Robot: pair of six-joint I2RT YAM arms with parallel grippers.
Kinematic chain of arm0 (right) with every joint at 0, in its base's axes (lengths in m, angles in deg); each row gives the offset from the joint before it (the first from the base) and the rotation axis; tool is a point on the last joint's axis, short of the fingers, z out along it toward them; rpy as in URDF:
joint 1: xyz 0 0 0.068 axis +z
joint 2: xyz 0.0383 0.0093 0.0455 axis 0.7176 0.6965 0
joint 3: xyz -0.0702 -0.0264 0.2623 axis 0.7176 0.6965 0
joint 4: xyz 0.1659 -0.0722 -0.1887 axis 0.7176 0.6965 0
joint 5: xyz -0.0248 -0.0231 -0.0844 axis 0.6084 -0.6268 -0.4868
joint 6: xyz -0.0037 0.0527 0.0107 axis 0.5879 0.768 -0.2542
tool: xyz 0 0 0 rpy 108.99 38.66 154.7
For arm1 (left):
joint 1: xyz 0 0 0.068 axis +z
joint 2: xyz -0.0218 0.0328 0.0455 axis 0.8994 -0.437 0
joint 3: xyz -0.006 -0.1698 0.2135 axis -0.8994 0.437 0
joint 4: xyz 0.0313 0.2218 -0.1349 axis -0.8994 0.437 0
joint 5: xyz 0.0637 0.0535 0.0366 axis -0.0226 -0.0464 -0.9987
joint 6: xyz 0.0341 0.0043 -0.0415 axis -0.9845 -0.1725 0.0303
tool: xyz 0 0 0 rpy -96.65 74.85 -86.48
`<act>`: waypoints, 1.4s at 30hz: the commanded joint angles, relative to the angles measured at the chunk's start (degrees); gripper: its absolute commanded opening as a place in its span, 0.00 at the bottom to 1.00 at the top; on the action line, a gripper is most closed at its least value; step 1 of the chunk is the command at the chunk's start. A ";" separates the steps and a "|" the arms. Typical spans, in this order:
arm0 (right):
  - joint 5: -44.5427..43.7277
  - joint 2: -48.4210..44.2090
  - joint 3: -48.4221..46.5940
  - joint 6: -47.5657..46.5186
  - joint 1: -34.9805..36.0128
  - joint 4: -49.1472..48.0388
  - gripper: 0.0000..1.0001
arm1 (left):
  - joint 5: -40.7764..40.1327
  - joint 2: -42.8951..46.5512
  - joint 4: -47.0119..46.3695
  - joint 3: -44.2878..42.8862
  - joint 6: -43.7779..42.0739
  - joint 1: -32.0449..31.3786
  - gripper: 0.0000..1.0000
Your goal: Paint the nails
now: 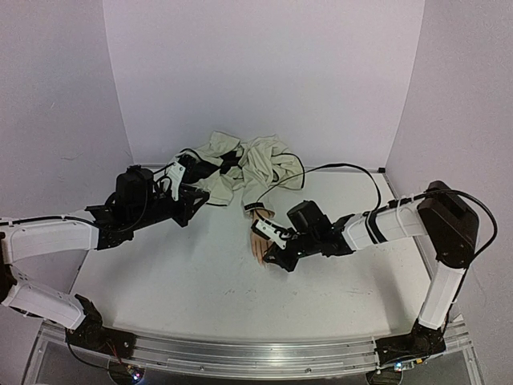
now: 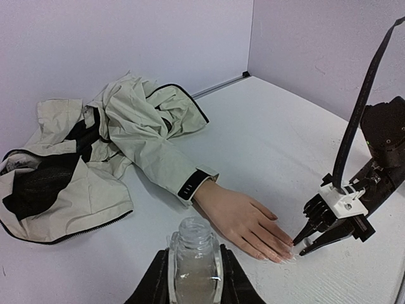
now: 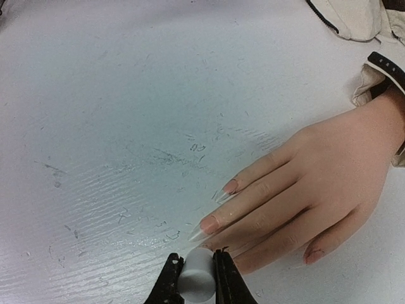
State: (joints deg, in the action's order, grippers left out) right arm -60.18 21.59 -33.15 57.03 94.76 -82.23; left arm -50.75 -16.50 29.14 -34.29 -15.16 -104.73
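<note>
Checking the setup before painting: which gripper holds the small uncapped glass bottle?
The left gripper, shut on the small uncapped glass bottle; the right gripper pinches a small white cylinder near the peach mannequin hand.

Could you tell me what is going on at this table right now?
It is a nail-painting job on a mannequin hand lying flat on the table. The left claw is shut on an open bottle, held upright, apart from the hand. The right claw is shut on a small white cap right at the nails. No brush shows, so I cannot tell whether any nail is painted yet.
</note>
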 commanded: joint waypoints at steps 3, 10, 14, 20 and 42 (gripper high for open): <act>1.80 0.81 -2.51 0.25 0.38 0.43 0.00 | 0.69 1.29 -3.49 -1.42 0.48 0.30 0.00; 1.62 1.16 -2.76 0.12 0.40 0.85 0.00 | 0.60 1.33 -3.49 -1.27 0.37 0.36 0.00; 1.99 1.16 -2.83 0.07 0.40 1.09 0.00 | 0.59 1.42 -3.49 -1.26 0.37 0.36 0.00; 2.13 0.87 -2.39 -0.02 0.40 1.37 0.00 | 0.45 1.74 -3.49 -1.00 0.33 0.39 0.00; 1.43 -0.75 -0.59 -0.10 1.00 2.93 0.00 | 0.73 2.11 -3.49 -0.91 0.48 0.39 0.00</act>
State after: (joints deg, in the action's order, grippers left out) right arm -59.11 22.42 -33.82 56.98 95.35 -80.77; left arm -50.73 -16.48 29.14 -34.29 -15.16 -104.62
